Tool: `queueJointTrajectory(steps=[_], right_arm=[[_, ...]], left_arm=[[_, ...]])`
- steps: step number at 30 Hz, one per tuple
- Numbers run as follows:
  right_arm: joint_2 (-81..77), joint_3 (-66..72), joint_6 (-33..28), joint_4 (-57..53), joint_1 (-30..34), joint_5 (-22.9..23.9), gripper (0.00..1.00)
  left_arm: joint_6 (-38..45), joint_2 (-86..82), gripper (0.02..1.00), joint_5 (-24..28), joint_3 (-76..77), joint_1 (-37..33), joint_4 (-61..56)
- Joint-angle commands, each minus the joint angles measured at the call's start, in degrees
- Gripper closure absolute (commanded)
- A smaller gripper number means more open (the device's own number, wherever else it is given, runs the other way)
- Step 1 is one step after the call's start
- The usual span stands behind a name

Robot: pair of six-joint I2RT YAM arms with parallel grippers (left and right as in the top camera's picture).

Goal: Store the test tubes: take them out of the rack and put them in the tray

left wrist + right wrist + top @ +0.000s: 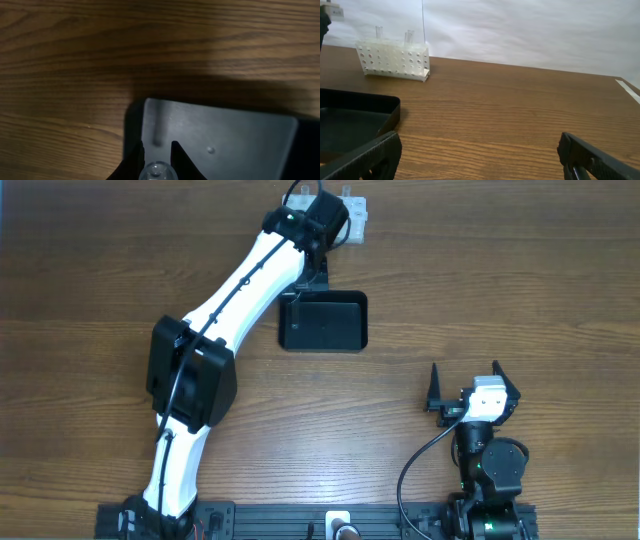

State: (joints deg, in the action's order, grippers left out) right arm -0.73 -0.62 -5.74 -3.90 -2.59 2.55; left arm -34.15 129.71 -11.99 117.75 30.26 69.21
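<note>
**Tube transfer: one tube in hand, over tray**

Count: one rack [395,61], one tray [340,325], two arms. At least two test tubes stand in the rack; a third cannot be confirmed.

Left gripper [157,147]: fingers narrowly parted and clamped on one test tube [157,172], seen end-on as a clear glass ring, above a corner of the tray.

Right gripper [466,375]: jaws spread wide, holding nothing, low over the tabletop [520,270] toward its near right corner.

Rack: white, perforated block, at the tabletop's far edge. Tray: black, shallow, rounded corners, smooth floor, just nearer than the rack. Tabletop: brown wood grain.
</note>
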Motion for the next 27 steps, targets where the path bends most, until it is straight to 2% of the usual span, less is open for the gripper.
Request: queueJointTrajectory(steps=[1, 13, 19, 27], right_arm=[[0.3, 0.3, 0.5, -0.2, 0.4, 0.7, 0.007], [0.3, 0.3, 0.5, -0.2, 0.4, 0.7, 0.007], [0.3, 0.3, 0.5, -0.2, 0.4, 0.7, 0.007], [0.3, 0.3, 0.5, -0.2, 0.4, 0.7, 0.007]], left_arm=[[-0.6, 1.6, 0.976, 0.0, 0.4, -1.2, 0.3], [-0.6, 4.7, 0.978, 0.6, 0.4, -1.1, 0.8], [-0.6, 4.9, 0.945, 0.7, 0.4, -1.1, 0.7], [-0.6, 6.2, 0.939, 2.8, 0.4, -1.1, 0.5]])
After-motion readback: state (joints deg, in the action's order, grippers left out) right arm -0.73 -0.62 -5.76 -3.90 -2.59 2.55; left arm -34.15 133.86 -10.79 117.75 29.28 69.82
